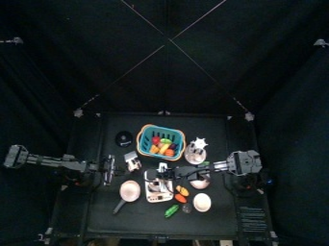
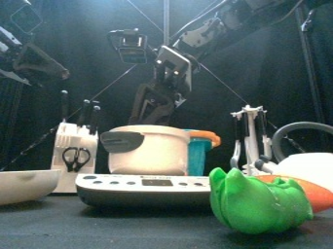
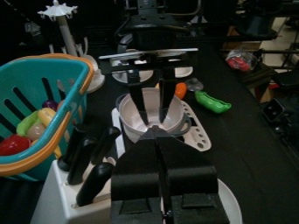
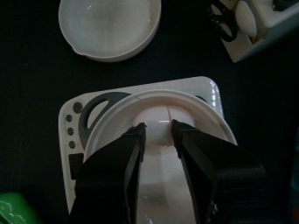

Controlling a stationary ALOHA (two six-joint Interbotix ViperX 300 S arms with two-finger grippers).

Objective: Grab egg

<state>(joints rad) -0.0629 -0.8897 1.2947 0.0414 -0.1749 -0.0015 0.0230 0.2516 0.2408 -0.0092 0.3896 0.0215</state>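
Jaws of the right gripper (image 4: 156,131) stand apart over the cooker (image 4: 146,118); left gripper (image 3: 163,166) rests shut. We can spot the egg inside; closing carelessly risks pinching the rim.

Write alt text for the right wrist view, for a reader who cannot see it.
The right pincer hangs over a white bowl that sits on a white induction cooker, its two black prongs apart just above the bowl's inside. A white dish lies beyond on the black table; a white egg is visible in the bowl between the prongs.
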